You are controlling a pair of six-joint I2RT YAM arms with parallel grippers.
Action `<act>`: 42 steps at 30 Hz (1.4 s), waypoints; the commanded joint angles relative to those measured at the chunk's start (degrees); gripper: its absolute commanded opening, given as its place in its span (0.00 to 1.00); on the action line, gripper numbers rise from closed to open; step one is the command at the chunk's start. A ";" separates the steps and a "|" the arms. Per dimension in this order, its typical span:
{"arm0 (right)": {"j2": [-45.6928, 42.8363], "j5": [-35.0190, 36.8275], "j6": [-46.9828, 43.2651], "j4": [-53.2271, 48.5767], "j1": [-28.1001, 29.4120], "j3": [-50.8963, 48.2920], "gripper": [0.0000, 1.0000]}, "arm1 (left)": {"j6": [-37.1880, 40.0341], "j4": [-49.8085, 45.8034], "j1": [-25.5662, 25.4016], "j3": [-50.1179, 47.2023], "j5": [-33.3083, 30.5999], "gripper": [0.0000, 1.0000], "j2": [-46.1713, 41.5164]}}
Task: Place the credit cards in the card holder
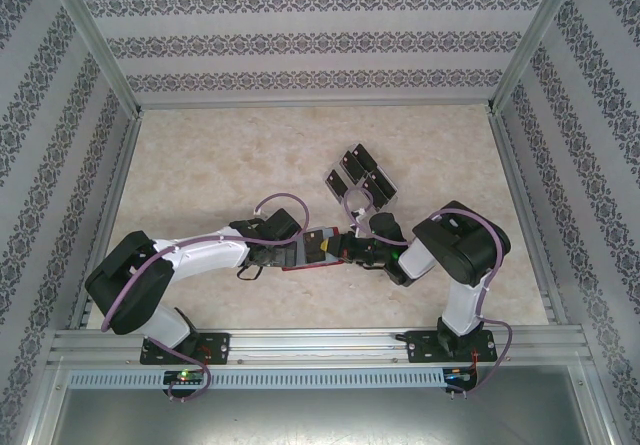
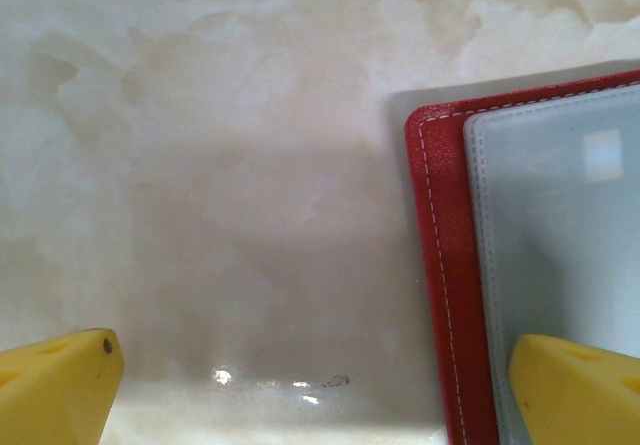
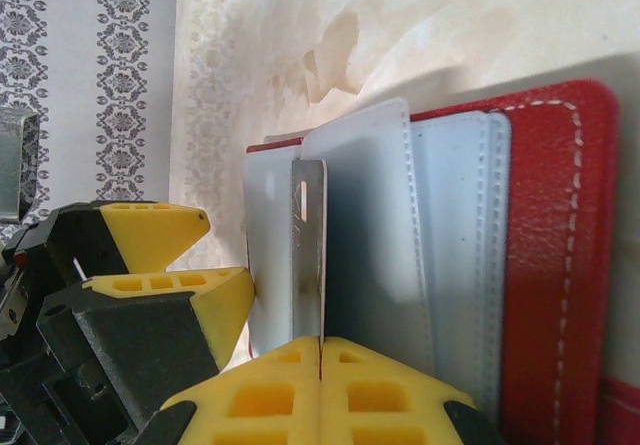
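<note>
The dark-red card holder (image 3: 545, 265) lies open on the table, its grey-blue pockets (image 3: 455, 255) facing up. My right gripper (image 3: 320, 350) is shut on one credit card (image 3: 308, 245), seen almost edge-on, standing against a pocket flap. My left gripper (image 2: 320, 395) is open at the holder's other end, with one yellow finger (image 2: 575, 385) over a grey-blue pocket and the other finger (image 2: 60, 385) over bare table. From above, both grippers, left (image 1: 275, 255) and right (image 1: 345, 250), meet at the card holder (image 1: 312, 248). Several black credit cards (image 1: 362, 175) lie behind it.
The marble-patterned table (image 1: 220, 165) is fenced by metal rails (image 1: 310, 100) and patterned walls (image 1: 300, 35). Open surface spreads to the left and far side. The right arm's elbow (image 1: 460, 240) rises well to the right of the holder.
</note>
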 commanded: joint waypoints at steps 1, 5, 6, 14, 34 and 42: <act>1.67 -0.49 -0.62 -3.04 0.33 0.96 0.00 | -0.45 -1.82 -0.43 -1.35 -0.93 1.00 -0.04; 1.93 -0.41 -0.62 -3.81 0.88 1.72 0.00 | -0.50 -1.90 -0.49 -1.41 -0.82 1.00 -0.11; 1.96 -0.40 -0.62 -4.05 1.02 1.97 0.00 | -0.53 -1.91 -0.42 -1.49 -0.80 1.00 -0.12; 2.71 0.21 -0.79 -5.62 2.58 2.92 0.00 | -0.41 -1.73 -0.46 -1.56 -0.84 1.00 -0.22; -7.80 0.64 -3.61 -18.72 1.70 4.72 0.42 | -0.44 -2.08 -0.47 -1.35 -0.71 1.00 -0.42; -19.23 5.77 -11.67 -40.89 0.40 7.85 0.49 | -0.05 -3.28 -0.45 -0.23 -1.02 1.00 -1.23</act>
